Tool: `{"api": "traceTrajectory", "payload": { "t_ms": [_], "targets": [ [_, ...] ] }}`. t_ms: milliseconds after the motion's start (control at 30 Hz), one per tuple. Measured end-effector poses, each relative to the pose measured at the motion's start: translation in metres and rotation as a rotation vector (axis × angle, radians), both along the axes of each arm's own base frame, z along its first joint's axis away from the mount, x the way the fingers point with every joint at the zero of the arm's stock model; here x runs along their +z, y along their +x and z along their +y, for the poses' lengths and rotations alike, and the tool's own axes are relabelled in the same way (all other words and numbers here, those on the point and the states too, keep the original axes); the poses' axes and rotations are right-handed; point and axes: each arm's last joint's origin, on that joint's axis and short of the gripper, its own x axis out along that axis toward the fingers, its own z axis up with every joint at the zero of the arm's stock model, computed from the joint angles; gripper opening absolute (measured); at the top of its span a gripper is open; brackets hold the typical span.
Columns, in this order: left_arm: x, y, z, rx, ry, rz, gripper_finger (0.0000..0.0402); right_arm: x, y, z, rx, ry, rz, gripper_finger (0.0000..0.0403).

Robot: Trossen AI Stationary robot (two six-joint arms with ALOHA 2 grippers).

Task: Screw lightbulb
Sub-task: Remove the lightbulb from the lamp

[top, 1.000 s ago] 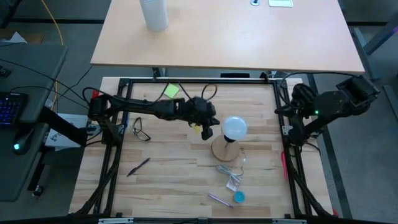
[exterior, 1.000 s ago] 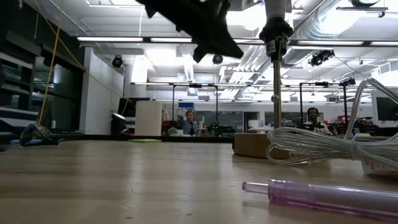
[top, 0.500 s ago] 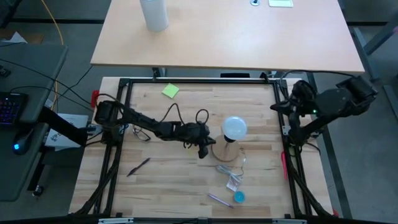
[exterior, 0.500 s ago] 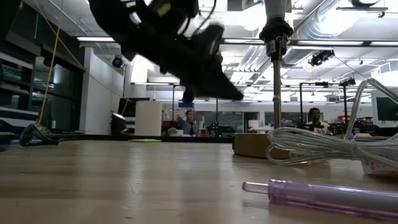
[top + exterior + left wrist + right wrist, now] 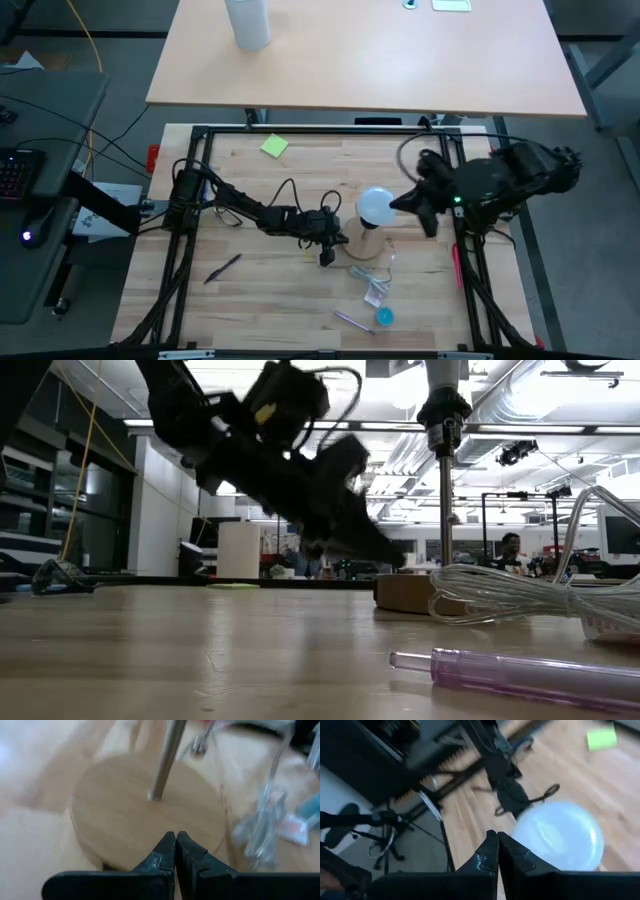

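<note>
Two grippers, both with jaws fully closed and nothing held. Left gripper point(image 5: 327, 252) is low over the surface, tips just at the left/near edge of the wooden disc base point(image 5: 145, 815). Right gripper point(image 5: 425, 205) is up at bulb height, just right of the lightbulb point(image 5: 377, 206), apart from it as far as I can tell.

Lightbulb sits on top of the metal stem point(image 5: 445, 500) that rises from the disc, roughly mid-surface, right of centre. Whether the thread is fully home can't be told; the socket joint is hidden under the globe from above.

Handling, my read:
- light, thin frosted shell, so fragile; keep squeeze low
- smooth rounded surface, likely slippery under hard pads
- stiff, no give, so any over-close goes straight into the shell
- best hold: across the globe's widest part, jaws opened wide first, axis in line with the stem for twisting
- the neck looks too close to the socket to reach

Base looks light enough to spin with the bulb; left gripper pinning the disc edge would stop that.

Loose clear cord point(image 5: 375, 280) lies near the base, a snag risk.
</note>
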Motion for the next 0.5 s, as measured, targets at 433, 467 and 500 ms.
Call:
{"api": "traceTrajectory", "payload": {
  "t_ms": [433,467,500],
  "targets": [
    [-0.009,0.0,0.003,0.051,0.12,0.009,0.0,-0.009,0.034,-0.01,0.131,-0.147,0.319,0.0],
    [-0.009,0.001,0.003,0.056,0.121,0.005,0.0,-0.011,0.037,-0.01,0.151,-0.164,0.335,0.0],
    [-0.01,0.001,0.003,0.061,0.119,0.004,0.0,-0.012,0.04,-0.009,0.169,-0.182,0.341,0.0]
  ]
}}
